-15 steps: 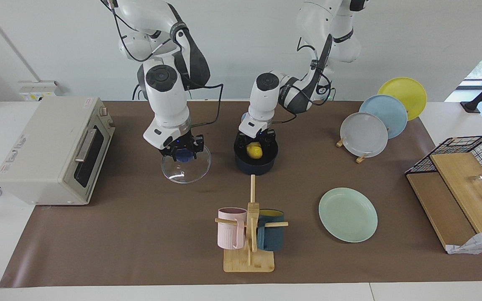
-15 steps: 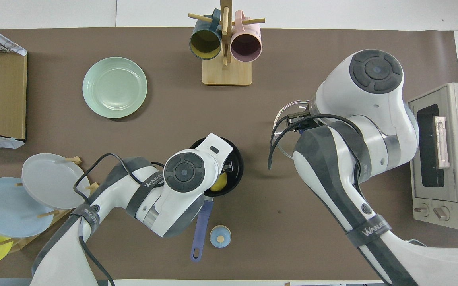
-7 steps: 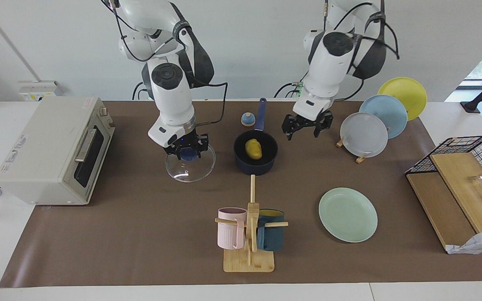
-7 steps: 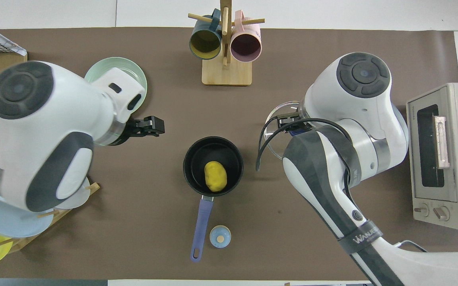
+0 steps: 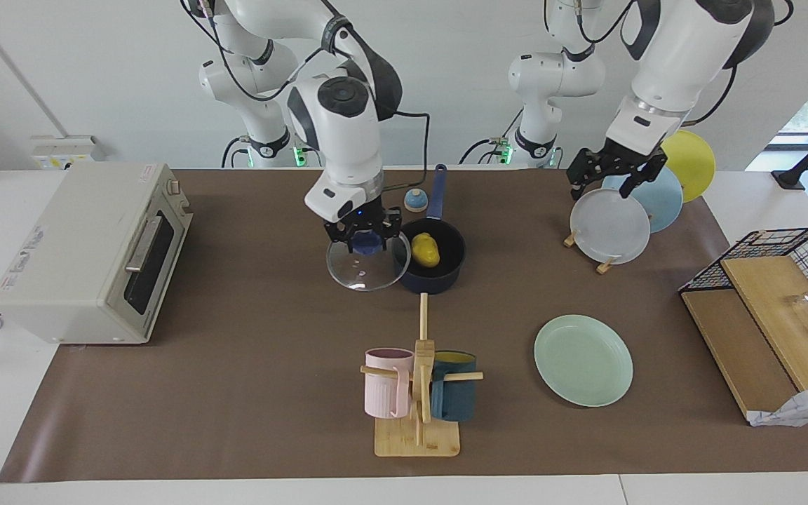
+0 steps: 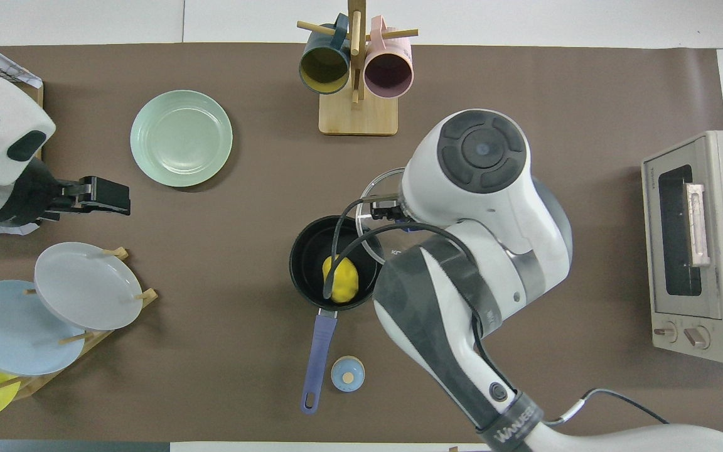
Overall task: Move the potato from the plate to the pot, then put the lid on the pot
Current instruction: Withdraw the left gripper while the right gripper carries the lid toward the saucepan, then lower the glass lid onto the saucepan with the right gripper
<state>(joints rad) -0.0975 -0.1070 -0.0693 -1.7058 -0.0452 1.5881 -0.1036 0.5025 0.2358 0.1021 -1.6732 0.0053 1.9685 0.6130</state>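
Observation:
The yellow potato (image 5: 424,250) lies inside the dark navy pot (image 5: 439,280), also seen in the overhead view, potato (image 6: 340,280) and pot (image 6: 306,251). The pot's blue handle (image 6: 315,361) points toward the robots. My right gripper (image 5: 366,237) is shut on the blue knob of the glass lid (image 5: 363,272) and holds it in the air, over the pot's rim on the right arm's end. The lid's rim (image 6: 375,186) shows in the overhead view. My left gripper (image 5: 609,174) is open and empty, raised over the upright plates. The mint-green plate (image 5: 583,360) is bare.
A blue-and-tan bell (image 5: 414,200) sits beside the pot handle. Grey (image 5: 609,226), light-blue (image 5: 649,193) and yellow (image 5: 688,158) plates stand in a rack. A mug rack (image 5: 418,393), a toaster oven (image 5: 88,252) and a wire basket with boards (image 5: 776,294) stand around.
My left gripper let go of the potato in the pot, rose and swung away over the plate rack. My right gripper lifted the lid and carried it to the pot's rim.

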